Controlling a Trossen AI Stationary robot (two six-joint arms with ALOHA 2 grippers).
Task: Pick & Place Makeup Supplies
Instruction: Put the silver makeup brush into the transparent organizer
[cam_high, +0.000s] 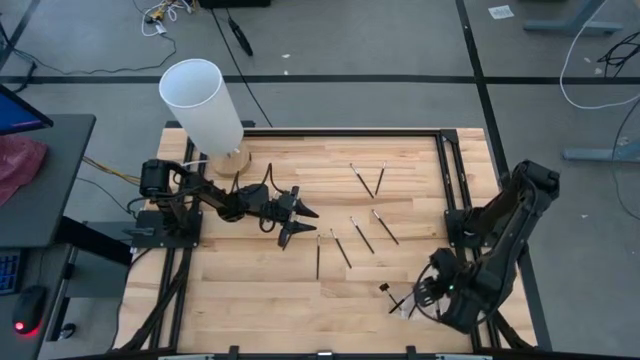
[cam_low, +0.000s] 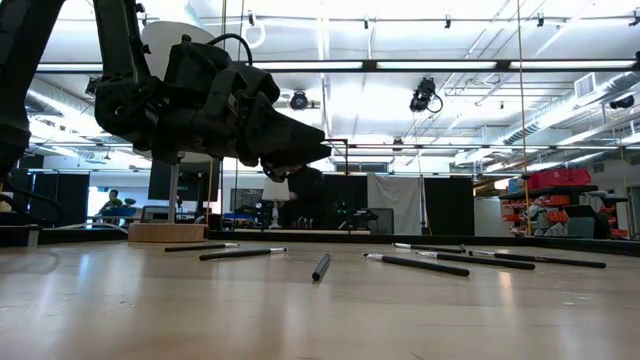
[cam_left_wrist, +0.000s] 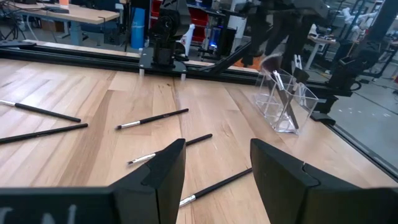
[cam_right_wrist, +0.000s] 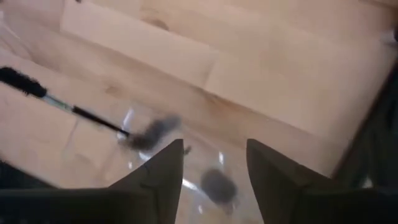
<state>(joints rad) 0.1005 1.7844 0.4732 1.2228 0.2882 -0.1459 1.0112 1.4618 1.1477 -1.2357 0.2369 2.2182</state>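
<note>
Right end effector (cam_high: 418, 300): hovered at the near right corner of the tabletop, directly over a clear holder; its fingers (cam_right_wrist: 158, 180) stood apart with nothing between them.
Clear holder (cam_left_wrist: 285, 102): a transparent compartmented stand near the right edge of the tabletop, with several makeup brushes standing tilted inside it, one with a fluffy pale tip.
Brush at the holder (cam_right_wrist: 62, 106): a dark-tipped brush lay slanted against the clear holder, beneath the right end effector.
Left end effector (cam_high: 298, 218): reached out from the left side to the middle of the tabletop, raised above the wood, fingers (cam_left_wrist: 161, 177) spread and empty.
Loose makeup brushes (cam_high: 362, 235): about seven thin dark brushes lay scattered flat on the tabletop, centre to right of centre, two near the far side in a V, their near ends close together.
Tabletop (cam_high: 250, 300): pale wooden planks in a black frame.
White cylinder (cam_high: 203, 107): stood at the far left corner on a wooden base.
</note>
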